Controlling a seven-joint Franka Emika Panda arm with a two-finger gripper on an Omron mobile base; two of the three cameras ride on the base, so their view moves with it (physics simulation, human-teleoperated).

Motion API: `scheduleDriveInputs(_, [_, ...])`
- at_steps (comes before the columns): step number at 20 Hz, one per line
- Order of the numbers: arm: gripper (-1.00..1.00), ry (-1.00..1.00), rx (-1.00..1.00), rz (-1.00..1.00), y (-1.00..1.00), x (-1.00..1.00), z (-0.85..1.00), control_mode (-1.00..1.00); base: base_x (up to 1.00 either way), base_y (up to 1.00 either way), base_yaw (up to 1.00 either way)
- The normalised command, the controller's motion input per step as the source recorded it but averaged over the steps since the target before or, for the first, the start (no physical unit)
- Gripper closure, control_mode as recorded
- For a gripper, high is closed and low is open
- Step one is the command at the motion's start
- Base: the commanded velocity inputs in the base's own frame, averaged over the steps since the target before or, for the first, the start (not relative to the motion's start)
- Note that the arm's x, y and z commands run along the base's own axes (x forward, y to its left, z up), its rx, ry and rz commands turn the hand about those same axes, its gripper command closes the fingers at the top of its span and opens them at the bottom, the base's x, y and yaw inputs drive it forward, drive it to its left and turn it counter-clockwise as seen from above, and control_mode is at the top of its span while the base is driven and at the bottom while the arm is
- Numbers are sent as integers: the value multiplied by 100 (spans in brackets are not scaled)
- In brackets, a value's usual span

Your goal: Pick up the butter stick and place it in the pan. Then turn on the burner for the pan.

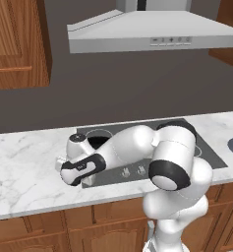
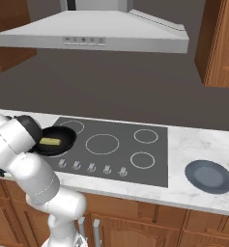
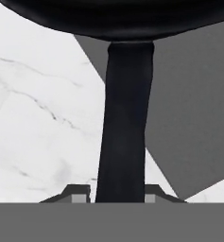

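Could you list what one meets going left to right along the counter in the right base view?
White robot arm → round black frying pan holding the pale yellow butter stick → dark grey stovetop → round blue-grey plate.

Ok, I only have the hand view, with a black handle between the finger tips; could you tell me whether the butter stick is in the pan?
Observer: Yes, the butter stick lies inside the pan.
Operator: Thank you. Where does the pan stand?
Observer: At the left end of the cooktop, behind its row of knobs.
Operator: Is anything else on the counter?
Observer: A grey-blue plate, right of the cooktop.
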Motion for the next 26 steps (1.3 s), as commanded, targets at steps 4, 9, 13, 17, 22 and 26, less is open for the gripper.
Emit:
scheduleDriveInputs(4, [-100, -3, 3, 0, -12, 0, 0, -100, 0, 0, 0])
scheduleDriveInputs(9, [-100, -4, 1, 0, 0, -3, 0, -100, 0, 0, 0])
scheduleDriveInputs(13, [-100, -6, 0, -1, 4, -8, 8, -100, 0, 0, 0])
scheduleDriveInputs(17, [-100, -2, 0, -2, 6, -9, 30, -100, 0, 0, 0])
scheduleDriveInputs(22, [-100, 0, 0, -4, 0, -15, 55, -100, 0, 0, 0])
scheduleDriveInputs(26, [-100, 0, 0, 0, 0, -30, 55, -100, 0, 0, 0])
